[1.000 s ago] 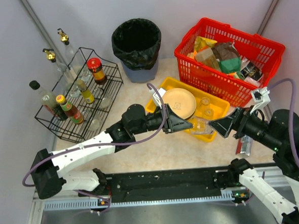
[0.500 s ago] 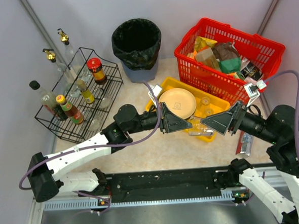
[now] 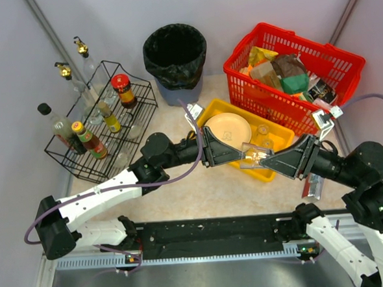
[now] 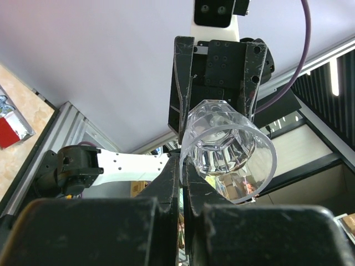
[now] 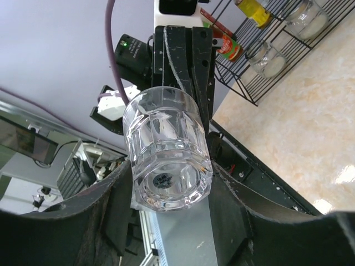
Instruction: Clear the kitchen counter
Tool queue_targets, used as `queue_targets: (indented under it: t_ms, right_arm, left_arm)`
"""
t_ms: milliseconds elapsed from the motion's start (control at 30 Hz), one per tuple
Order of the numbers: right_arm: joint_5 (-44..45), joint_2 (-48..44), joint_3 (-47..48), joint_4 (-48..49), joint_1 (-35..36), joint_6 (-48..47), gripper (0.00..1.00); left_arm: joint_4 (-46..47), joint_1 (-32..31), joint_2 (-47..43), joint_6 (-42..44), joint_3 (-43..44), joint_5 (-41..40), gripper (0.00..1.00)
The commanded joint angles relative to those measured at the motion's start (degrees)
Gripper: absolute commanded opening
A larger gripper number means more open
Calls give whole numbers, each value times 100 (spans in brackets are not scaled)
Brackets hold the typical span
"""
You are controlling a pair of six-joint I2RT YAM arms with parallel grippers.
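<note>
The kitchen counter [image 3: 204, 193] spreads beige under both arms, which reach toward each other from opposite sides and meet above the yellow tray [image 3: 278, 133]. Held in the air between them, a glass tumbler [image 3: 256, 154] lies on its side. The left gripper [image 4: 180, 185] is pressed together, pinching the tumbler's rim wall. The right gripper [image 5: 169, 191] straddles the base, its fingers [image 5: 119, 199] seemingly touching both sides.

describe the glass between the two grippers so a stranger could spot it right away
Find the yellow tray in front of the red basket. Over its near edge the left gripper and right gripper meet, the clear faceted tumbler lying sideways between them. Other glasses sit in the tray; only this one is lifted.
</note>
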Motion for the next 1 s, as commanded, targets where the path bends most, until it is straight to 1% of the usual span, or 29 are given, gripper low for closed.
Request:
queue_targets:
  t_ms: [0, 133, 167, 233, 267, 333, 400, 433, 500, 567, 633, 667, 700, 733, 767, 800, 833, 867, 900, 967]
  right_arm:
    - [49, -72, -17, 347, -27, 112, 46]
    - [182, -37, -70, 391, -27, 138, 41]
    - [199, -37, -87, 400, -19, 138, 44]
    - [199, -11, -70, 435, -27, 138, 65]
    - [208, -11, -79, 461, -19, 156, 70]
    - [252, -11, -105, 558, -27, 164, 71]
    - [261, -11, -158, 707, -27, 191, 66]
    - [278, 15, -184, 751, -19, 234, 60]
    - [226, 33, -245, 874, -27, 296, 52]
    - [261, 16, -325, 936, -27, 358, 49]
    - [270, -11, -386, 1015, -27, 376, 48]
    - [278, -11, -395, 1059, -27, 384, 40]
    - [278, -2, -413, 1077, -27, 384, 29]
    - [287, -11, -404, 1077, -27, 384, 21]
    - [313, 7, -404, 1086, -27, 367, 12]
    - [331, 16, -404, 1068, -27, 341, 6]
    - [349, 42, -413, 1042, -27, 314, 2]
    - [375, 77, -404, 990, -27, 262, 0]
    - [401, 121, -413, 911, -27, 200, 0]
    - [506, 217, -413, 683, -27, 16, 0]
  left_arm:
    - [667, 30, -119, -152, 122, 92, 0]
    - [676, 30, -180, -126, 43, 75, 0]
    - [667, 30, -198, -108, 34, 66, 0]
    - [667, 30, -207, -108, 7, 75, 0]
    - [684, 30, -207, -108, -1, 83, 0]
    - [763, 39, -190, -143, -28, 101, 0]
    - [851, 30, -163, -178, -45, 119, 0]
    - [878, 30, -154, -204, -54, 110, 0]
    - [930, 30, -119, -222, -54, 145, 0]
    - [992, 30, -102, -248, -80, 163, 0]
    - [1045, 30, -102, -266, -133, 145, 0]
    - [1036, 39, -102, -257, -151, 145, 0]
    - [1028, 39, -102, -257, -151, 145, 0]
    - [993, 39, -93, -249, -160, 145, 0]
    - [931, 48, -101, -222, -151, 145, 2]
    - [835, 57, -110, -214, -160, 119, 11]
    - [738, 74, -136, -161, -186, 75, 18]
    - [633, 83, -198, -82, -238, -21, 31]
    - [484, 101, -268, 5, -334, -161, 48]
    - [81, 153, -548, 207, -580, -504, 69]
